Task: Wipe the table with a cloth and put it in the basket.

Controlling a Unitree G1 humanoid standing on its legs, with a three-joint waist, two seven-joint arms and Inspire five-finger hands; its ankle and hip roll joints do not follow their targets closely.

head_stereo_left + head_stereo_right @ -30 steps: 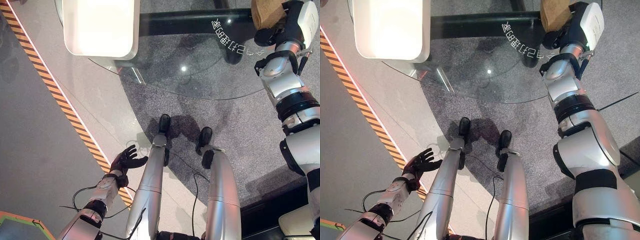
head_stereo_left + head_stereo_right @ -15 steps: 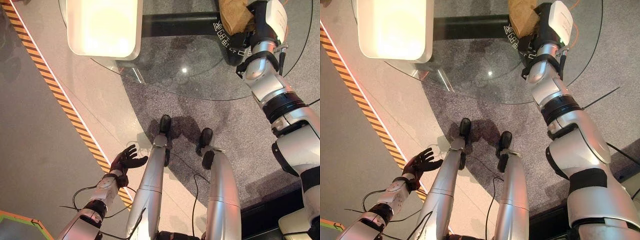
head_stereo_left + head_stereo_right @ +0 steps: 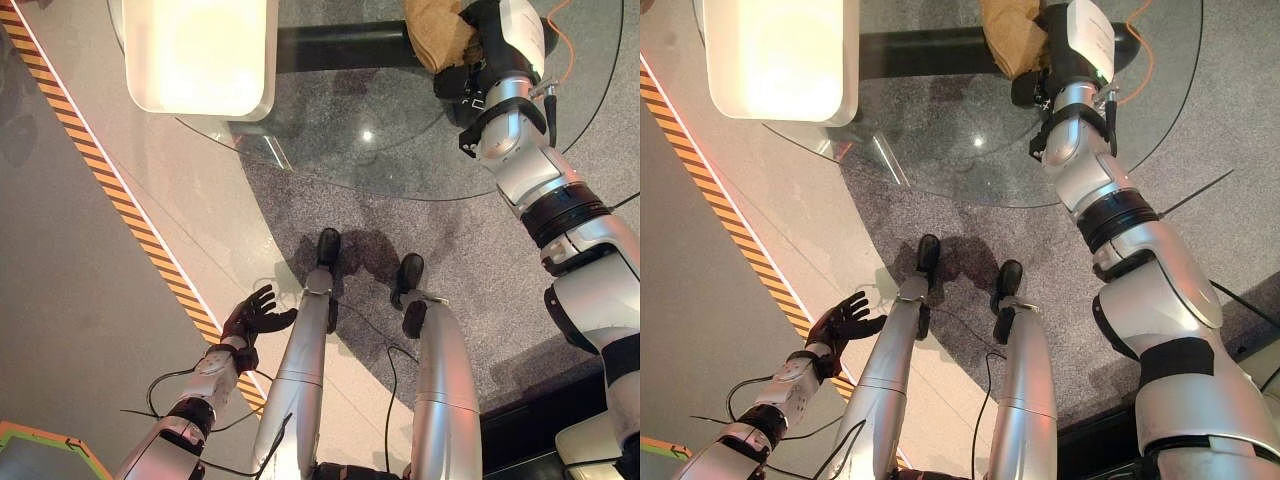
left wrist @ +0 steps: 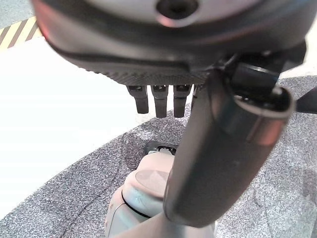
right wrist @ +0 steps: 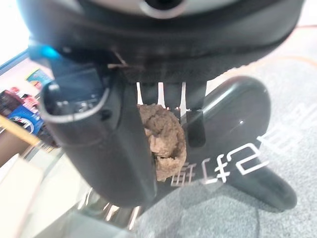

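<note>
Cloth (image 3: 435, 32): tan/brown, crumpled into a wad w/ rough nubbly texture, at approx 1 o'clock in the left eye view, on the far part of the round glass table (image 3: 400, 160). R hand (image 3: 470, 45) is clenched round it; the right wrist view shows the wad (image 5: 163, 139) pinched btwn thumb and fingers (image 5: 171, 96), bulging out past the palm. White characters are printed on the glass (image 5: 223, 171) just beside the cloth, seen over the table's dark base (image 3: 340, 45); can't make out what they say. Basket (image 3: 195, 55): white, rounded corners, sits at approx 11 o'clock on the table's edge, well apart from the cloth; its inside is glared bright, contents can't be told. L hand (image 3: 255, 318) hangs low at approx 7 o'clock over the floor, fingers (image 4: 156, 101) spread and relaxed, holding nothing, near a yellow-black striped floor line (image 3: 120, 210) that runs diagonally from 11 to 7 o'clock.
</note>
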